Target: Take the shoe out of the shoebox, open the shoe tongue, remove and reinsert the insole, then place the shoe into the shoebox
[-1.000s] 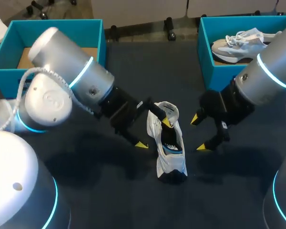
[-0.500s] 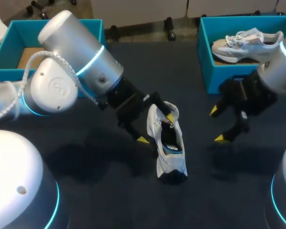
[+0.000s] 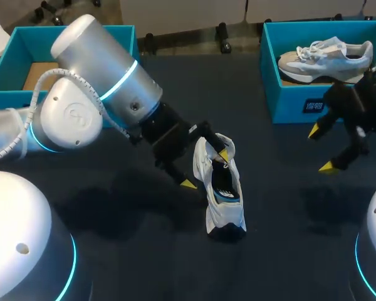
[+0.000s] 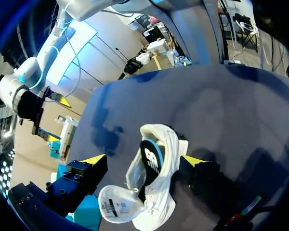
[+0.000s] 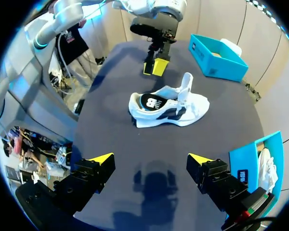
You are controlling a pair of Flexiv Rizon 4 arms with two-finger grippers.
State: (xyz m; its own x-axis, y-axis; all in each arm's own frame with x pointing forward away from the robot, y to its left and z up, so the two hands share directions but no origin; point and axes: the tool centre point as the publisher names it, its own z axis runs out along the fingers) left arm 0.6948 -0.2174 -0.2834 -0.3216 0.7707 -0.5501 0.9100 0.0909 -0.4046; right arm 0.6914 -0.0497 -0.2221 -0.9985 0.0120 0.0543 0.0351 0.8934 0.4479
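A white shoe [image 3: 220, 191] lies on the dark table at the middle, its tongue [image 3: 223, 144] pulled up and a dark insole showing inside. My left gripper [image 3: 205, 169] stands open above the tongue end, one yellow tip over the shoe and the other off to its left. From the left wrist the shoe [image 4: 151, 185] sits between the left gripper [image 4: 144, 160] fingers. My right gripper [image 3: 321, 149] hangs open and empty to the right of the shoe, in front of the right shoebox [image 3: 288, 103]. Ahead of the right gripper [image 5: 150, 159], its wrist view shows the shoe [image 5: 168, 103] and beyond it the left gripper [image 5: 155, 67].
The teal right shoebox holds a second pale shoe [image 3: 326, 55]. Another teal box [image 3: 12, 44] with a cardboard floor stands at the back left. My left arm's large silver links lie across the table's left half.
My right gripper has drawn away from the shoe toward the right edge, still open. The left gripper shifted slightly at the tongue end early on, then stayed put.
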